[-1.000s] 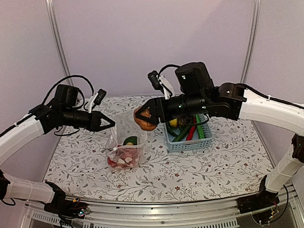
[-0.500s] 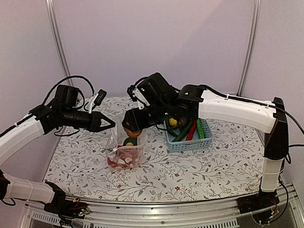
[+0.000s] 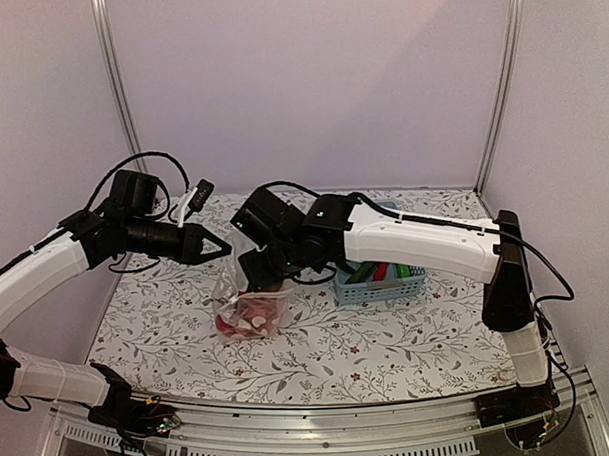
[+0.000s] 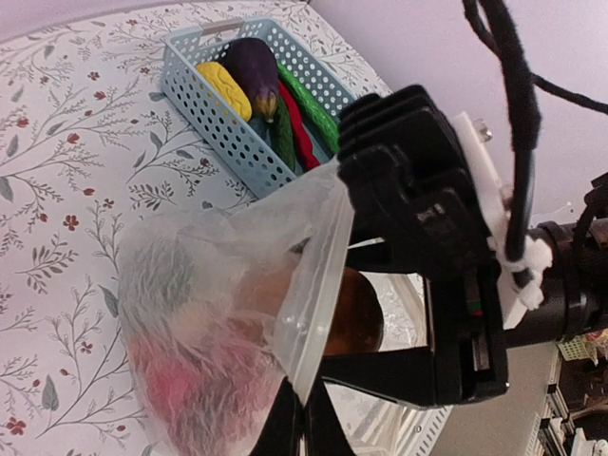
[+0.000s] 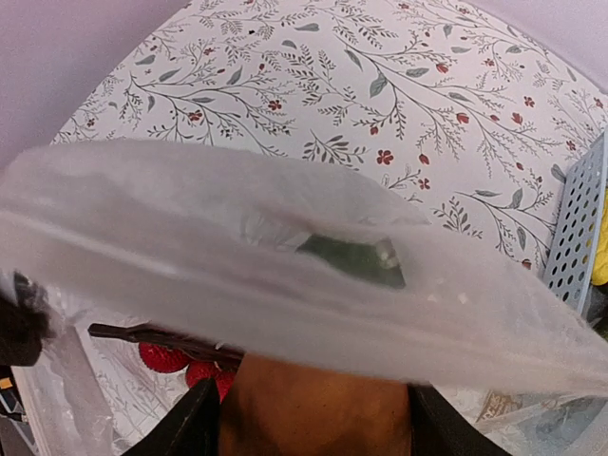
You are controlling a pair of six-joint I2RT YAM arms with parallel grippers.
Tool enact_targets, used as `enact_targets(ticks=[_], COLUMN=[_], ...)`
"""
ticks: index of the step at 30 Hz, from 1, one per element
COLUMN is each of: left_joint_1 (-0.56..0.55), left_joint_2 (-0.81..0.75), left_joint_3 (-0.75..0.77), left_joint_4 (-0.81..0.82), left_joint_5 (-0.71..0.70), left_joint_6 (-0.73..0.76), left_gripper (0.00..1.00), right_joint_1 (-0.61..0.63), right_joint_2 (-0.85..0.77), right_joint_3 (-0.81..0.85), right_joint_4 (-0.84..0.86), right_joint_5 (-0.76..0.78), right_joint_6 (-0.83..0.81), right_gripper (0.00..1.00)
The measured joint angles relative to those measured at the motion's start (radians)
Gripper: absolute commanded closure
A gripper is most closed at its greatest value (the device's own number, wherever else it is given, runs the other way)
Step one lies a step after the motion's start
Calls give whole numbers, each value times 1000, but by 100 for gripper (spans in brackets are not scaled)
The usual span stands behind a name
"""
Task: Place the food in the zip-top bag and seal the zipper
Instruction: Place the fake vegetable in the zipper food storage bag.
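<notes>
Floral worktop [image 3: 438,333], left of centre: left gripper [image 3: 220,247] pinches the zip-top bag [image 3: 249,312] by its rim, holding it up; right gripper [image 3: 261,277], clasping the potato [image 4: 356,323], has swung from the basket [image 3: 382,284] into the mouth; release likely next.

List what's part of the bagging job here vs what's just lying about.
Job: zip-top bag, potato in right gripper, left gripper pinching its mouth, eggplant, yellow piece, cucumbers, chili, red pieces already bagged.
Just there: blue basket, floral tablecloth.
</notes>
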Motion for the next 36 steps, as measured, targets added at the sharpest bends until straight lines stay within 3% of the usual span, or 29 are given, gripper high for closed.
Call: enact_targets(ticks=[10,25,30,36], left_joint_1=[0,0,0,0], left_joint_2=[0,0,0,0], left_joint_3=[0,0,-2,-2], left_joint_4=[0,0,0,0], left_joint_5=[2,2,1,-3], left_joint_6=[-2,-2,-2,-2], left_gripper=[100,100,100,100], right_joint_1=[-2,-2,-2,-4], right_joint_2=[10,9,-19,-176], right_joint_3=[0,-1,-51,-274], right_joint_4=[-48,-41,25,237], right_joint_5=[66,64,-3,-174], right_joint_6=[-1,-15,-19,-24], right_gripper=[23,26,26,26])
